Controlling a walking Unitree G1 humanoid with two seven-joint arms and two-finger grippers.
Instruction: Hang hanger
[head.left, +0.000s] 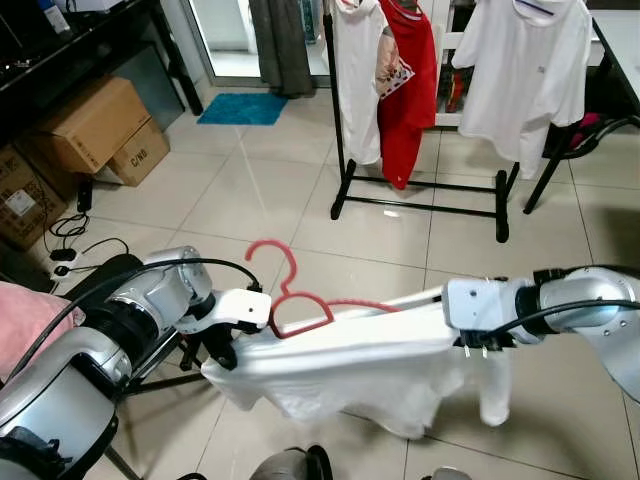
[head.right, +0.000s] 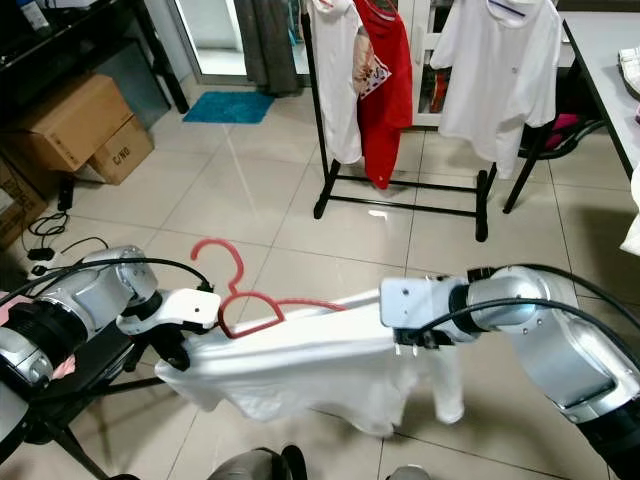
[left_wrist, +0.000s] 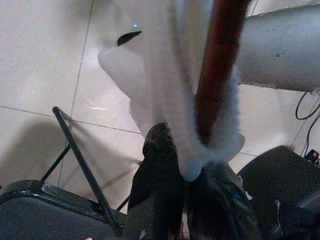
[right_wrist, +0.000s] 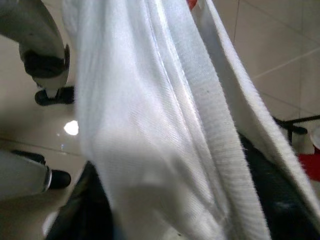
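White shirt (head.left: 370, 375) above tiled floor (head.left: 250, 190)

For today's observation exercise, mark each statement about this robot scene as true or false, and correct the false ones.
1. The hanger the robot holds is blue. False: it is red.
2. A white garment is draped on that hanger, stretched between the two arms. True.
3. The left claw is shut on the garment and hanger end. True.
4. The hanger's hook already sits on the clothes rack. False: the hook is free in the air, and the rack stands farther off across the tiled floor.
5. A red shirt hangs on the rack between white ones. True.
6. The cardboard boxes are stacked on the robot's right. False: they are on its left.
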